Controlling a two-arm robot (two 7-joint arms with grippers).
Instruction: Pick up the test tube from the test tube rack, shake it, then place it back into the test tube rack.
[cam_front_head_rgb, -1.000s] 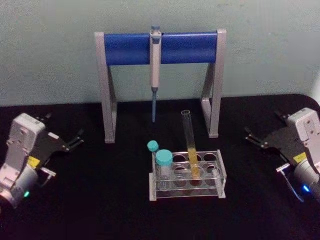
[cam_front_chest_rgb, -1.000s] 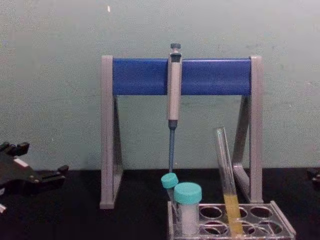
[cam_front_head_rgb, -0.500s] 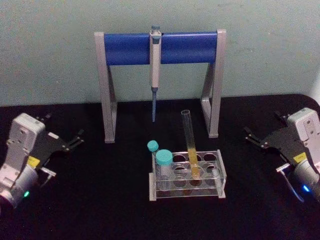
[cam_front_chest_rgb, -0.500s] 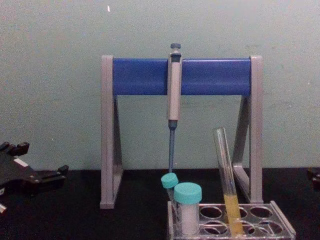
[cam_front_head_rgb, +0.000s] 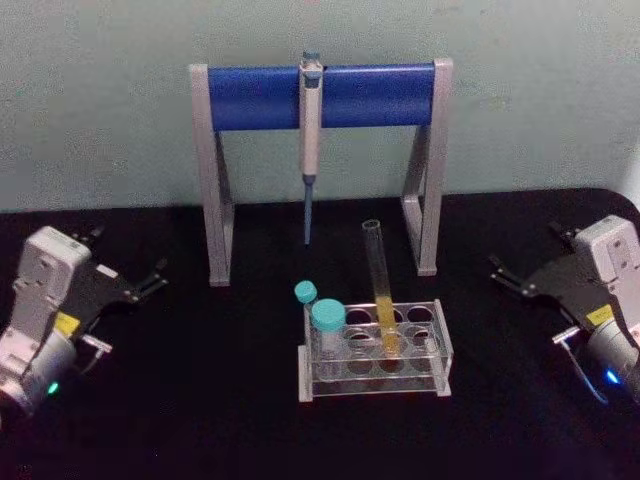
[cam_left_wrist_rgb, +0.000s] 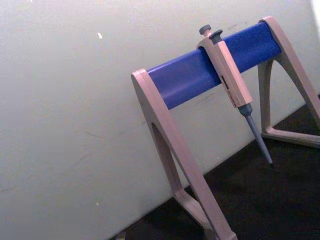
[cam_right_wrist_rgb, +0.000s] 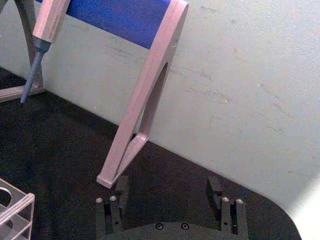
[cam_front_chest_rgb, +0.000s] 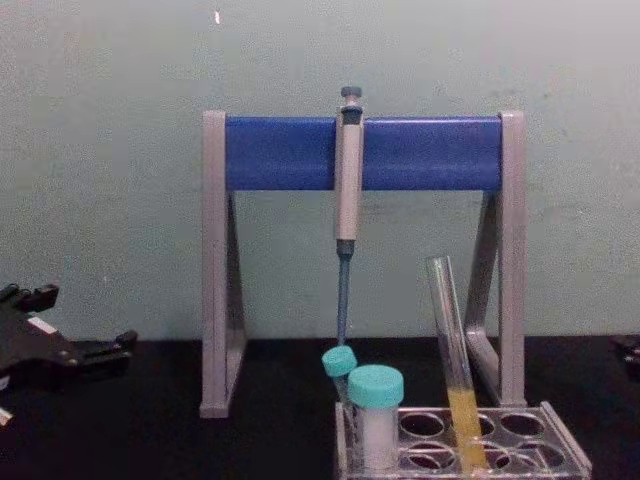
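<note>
Calls for reaching inward to the test tube (cam_front_head_rgb: 377, 270), near upright in the test tube rack (cam_front_head_rgb: 443, 350) at the middle of the counter (cam_front_head_rgb: 200, 400), nearer the right tool (cam_front_head_rgb: 522, 246) than the left tool (cam_front_head_rgb: 130, 250), both spread apart, empty.

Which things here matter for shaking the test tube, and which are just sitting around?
Needed:
test tube, leaning in the test tube rack
left claw, open, parked far left
right claw, open, parked far right

Just sitting there:
pipette stand
pipette hanging on it
two teal-capped tubes at the rack's left end
</note>
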